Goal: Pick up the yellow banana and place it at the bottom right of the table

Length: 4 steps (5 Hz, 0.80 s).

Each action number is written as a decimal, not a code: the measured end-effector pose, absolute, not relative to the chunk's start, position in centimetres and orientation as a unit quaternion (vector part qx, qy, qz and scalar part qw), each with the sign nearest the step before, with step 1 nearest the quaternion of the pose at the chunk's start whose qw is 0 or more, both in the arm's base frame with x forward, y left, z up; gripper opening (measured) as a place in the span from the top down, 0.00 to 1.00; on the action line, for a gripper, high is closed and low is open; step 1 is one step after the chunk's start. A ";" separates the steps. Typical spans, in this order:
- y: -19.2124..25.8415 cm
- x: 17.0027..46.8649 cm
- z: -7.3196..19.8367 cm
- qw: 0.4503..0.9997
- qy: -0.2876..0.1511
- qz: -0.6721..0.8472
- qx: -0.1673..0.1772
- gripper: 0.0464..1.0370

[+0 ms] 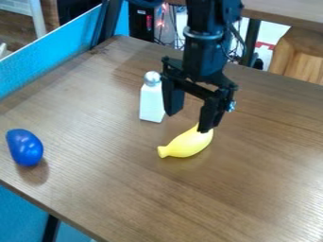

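Lies flat on the desk [252, 194] as a smooth, plain yellow banana [189, 143], plump through the middle. Curves gently, with the rounded belly toward the lower right. Points a narrow, blunt stub toward the lower left and a partly hidden end toward the upper right.

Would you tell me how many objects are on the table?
3: a blue egg-shaped object at the picture's left, a yellow banana beneath the gripper, a white bottle behind it.
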State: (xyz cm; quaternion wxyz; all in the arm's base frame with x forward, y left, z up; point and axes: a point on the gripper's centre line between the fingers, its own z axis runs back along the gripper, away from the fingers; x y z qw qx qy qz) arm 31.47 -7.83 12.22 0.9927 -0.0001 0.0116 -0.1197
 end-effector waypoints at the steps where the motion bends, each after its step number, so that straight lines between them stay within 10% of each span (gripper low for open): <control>1: -7.8 33.0 10.4 0.995 0.016 -0.093 0.016 0.04; 4: -7.7 34.1 7.0 0.995 0.059 -0.073 0.037 0.04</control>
